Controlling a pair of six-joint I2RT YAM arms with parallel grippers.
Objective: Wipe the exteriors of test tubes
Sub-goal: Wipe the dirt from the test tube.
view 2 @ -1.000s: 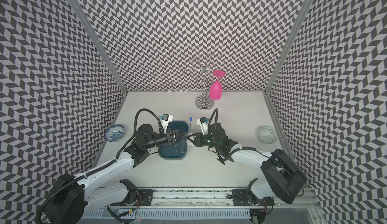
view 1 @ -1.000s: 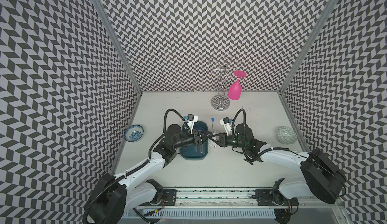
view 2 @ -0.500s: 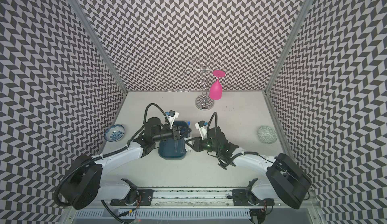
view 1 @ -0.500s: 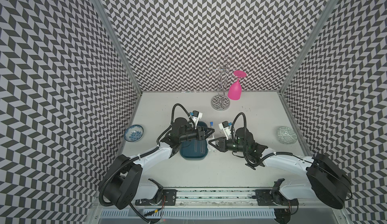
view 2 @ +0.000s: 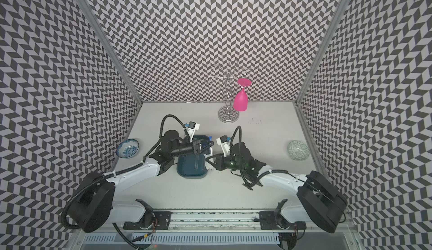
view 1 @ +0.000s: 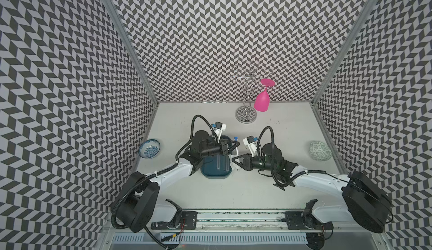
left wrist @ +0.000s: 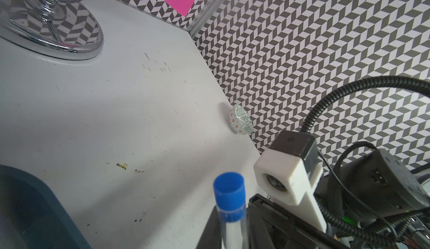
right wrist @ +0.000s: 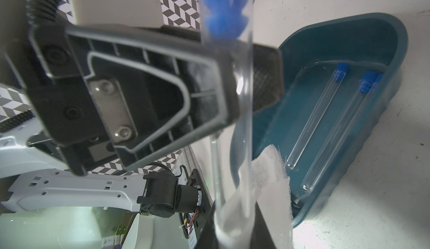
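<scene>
- Fingers (right wrist: pixel 267 73) of the left gripper (view 1: pixel 234 146) are clenching on one held test tube (right wrist: pixel 244 119), pinching its clear shaft a little below the blue cap (left wrist: pixel 229 189).
- That tube is being held clear of the tabletop (view 1: pixel 233 190), just beside the right rim of the teal tray (view 1: pixel 216 177) and outside its basin.
- On the right gripper (view 1: pixel 235 164), the fingers are clenching a white tissue wad (right wrist: pixel 270 178), and the wad is wrapping the tube's end away from the cap.
- Both grippers are facing each other tip to tip just off the tray's right rim, as both top views are showing.
- Three other test tubes (right wrist: pixel 318 117) are lying flat inside the tray, lengthwise, with their caps toward its far end. Two of them are touching side by side and the third is lying a little apart.
- Beyond the tray's far end, a chrome wire glass rack (view 1: pixel 245 115) is standing, with a pink glass (view 1: pixel 261 100) hanging upside down from it.
- Well apart to the tray's left, a blue-patterned bowl (view 1: pixel 149 148) is sitting on the tabletop, and well apart to its right, a green-patterned bowl (view 1: pixel 320 150).
</scene>
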